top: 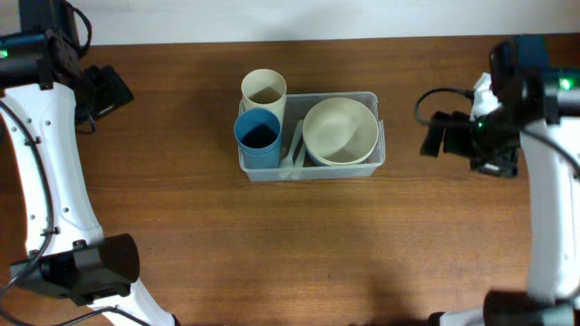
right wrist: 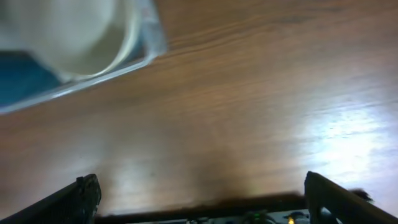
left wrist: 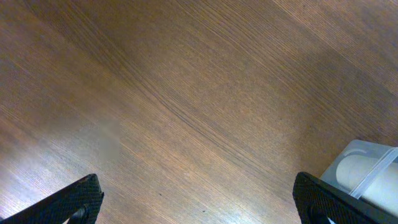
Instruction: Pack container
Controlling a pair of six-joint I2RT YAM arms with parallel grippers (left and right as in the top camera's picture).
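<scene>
Container (top: 313, 173): clear plastic rectangular bin, rounded corners, rimmed. Upright (open top up), resting flat on the desk (top: 272, 258), centred, nearer its far edge.

Right wrist view blurred, perhaps by motion; glare on table (right wrist: 348, 124).

The left gripper (top: 107, 91) is at the far left, its 2 fingers (left wrist: 74, 202) spread wide with nothing between them. The right gripper (top: 437, 136) is at the far right, pointing down, its 2 fingers (right wrist: 81, 196) also spread wide and empty. The white left arm (top: 36, 181) and right arm (top: 553, 208) rise from the near edge.
</scene>
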